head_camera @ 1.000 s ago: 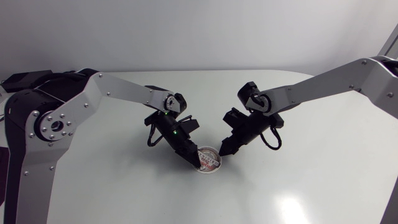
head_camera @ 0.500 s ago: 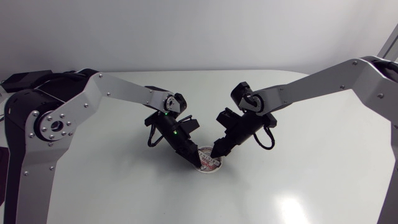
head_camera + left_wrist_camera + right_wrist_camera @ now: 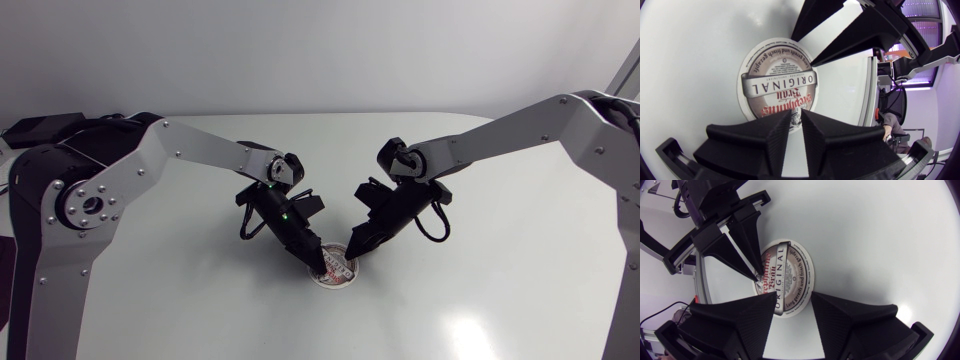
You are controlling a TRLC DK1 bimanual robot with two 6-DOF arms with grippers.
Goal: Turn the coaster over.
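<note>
Here, round flat printed coaster point(image 3: 340, 270), glossy white table point(image 3: 500, 260).

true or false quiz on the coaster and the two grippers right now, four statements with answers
1. The coaster is round and lies on the table with its printed face up. True.
2. The right gripper has its fingers pressed together. False: they stand apart, open, and the coaster shows between them.
3. The left gripper has its tips on the coaster near its edge. True.
4. A second coaster lies beside it. False: only one is in view.
</note>
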